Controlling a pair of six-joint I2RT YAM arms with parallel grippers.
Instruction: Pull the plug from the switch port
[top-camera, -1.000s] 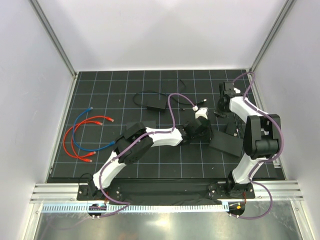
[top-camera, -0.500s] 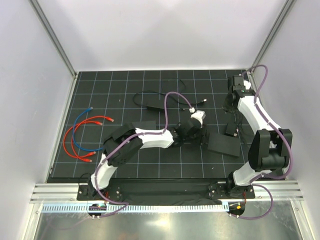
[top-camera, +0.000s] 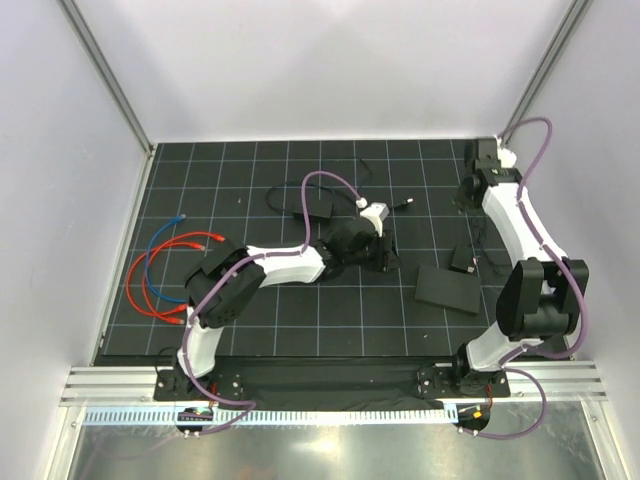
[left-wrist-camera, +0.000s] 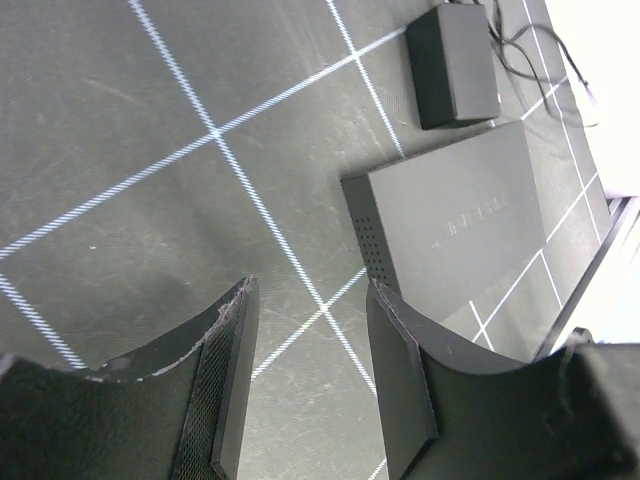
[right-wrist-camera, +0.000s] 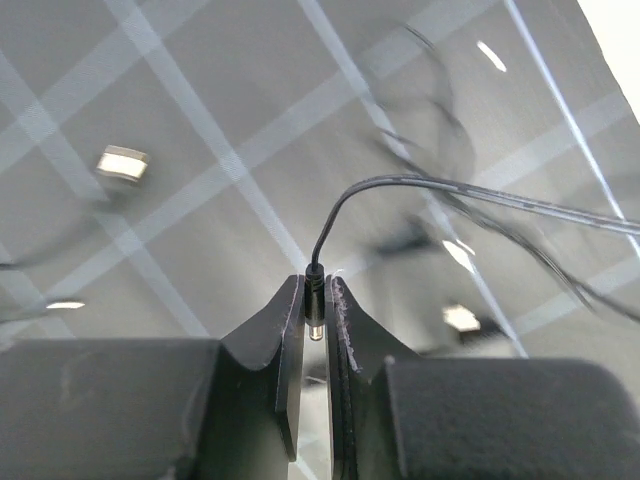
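The pulling step looked done: the right pincer was pressed together on the small black barrel plug with its silver tip, holding it up in the air over the far right corner of the black gridded counter, with nothing seated around the tip. A thin black cord curved away from the plug toward the right; where it ended was too blurred to tell. The flat matte-black rectangular switch lay flat on the counter nearer the arm bases, well apart from the held plug, with a smaller black rectangular power brick just beyond it. The left pincer hung above the counter beside the switch with its jaws apart, touching nothing. As I judged it, what remained was only to finish cleanly: the right arm would need to lower the plug to a bare patch of counter away from the switch, then part its jaws gently so that the cord would not drag the plug back or snag the power brick
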